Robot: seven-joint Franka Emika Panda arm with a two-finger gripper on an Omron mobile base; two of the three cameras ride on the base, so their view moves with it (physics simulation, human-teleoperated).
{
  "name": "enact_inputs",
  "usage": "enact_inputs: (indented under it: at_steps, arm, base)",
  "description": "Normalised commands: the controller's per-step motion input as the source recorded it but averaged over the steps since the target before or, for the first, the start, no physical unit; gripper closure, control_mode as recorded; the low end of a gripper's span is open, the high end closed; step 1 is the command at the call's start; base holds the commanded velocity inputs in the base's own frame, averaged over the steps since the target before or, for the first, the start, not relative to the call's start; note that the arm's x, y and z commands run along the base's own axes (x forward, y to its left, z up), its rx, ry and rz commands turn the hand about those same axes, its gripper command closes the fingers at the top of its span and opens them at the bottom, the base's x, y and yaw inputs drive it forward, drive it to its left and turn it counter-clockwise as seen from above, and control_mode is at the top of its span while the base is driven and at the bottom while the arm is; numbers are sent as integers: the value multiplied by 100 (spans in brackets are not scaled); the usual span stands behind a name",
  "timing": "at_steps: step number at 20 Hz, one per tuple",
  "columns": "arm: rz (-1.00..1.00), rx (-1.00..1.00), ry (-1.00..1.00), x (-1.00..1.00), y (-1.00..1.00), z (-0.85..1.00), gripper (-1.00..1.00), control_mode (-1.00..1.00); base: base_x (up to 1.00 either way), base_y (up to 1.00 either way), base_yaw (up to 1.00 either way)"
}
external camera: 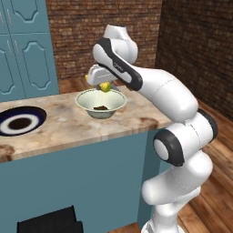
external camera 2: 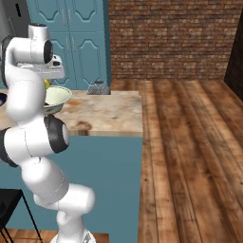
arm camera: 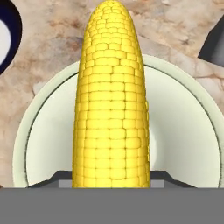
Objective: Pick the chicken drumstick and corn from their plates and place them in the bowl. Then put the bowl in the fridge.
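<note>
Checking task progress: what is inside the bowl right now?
In the left base view, a dark brown chicken drumstick lies in the bowl. The tool holds the corn above it, hiding the bowl's middle in the hand view.

Place was home kitchen: teal cabinets (external camera: 27, 45), marble-look counter (external camera: 68, 125), brick walls (external camera 2: 166, 38), wooden floor (external camera 2: 190, 142), plate (external camera: 20, 120) on counter.

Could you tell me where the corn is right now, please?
The corn is held in the gripper just above the bowl in the left base view.
</note>
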Motion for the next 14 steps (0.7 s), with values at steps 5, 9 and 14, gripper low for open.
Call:
enact_inputs:
  at_steps: [5,9,14]
  arm:
    - [-8,0,5,9,0,-23,100,-100]
    - [0,1,14,2,-7,-30,100,-100]
    - [0,0,15,15,-8,-20,100,-100]
  base:
    - [0,0,0]
    - [0,0,0]
    - [0,0,0]
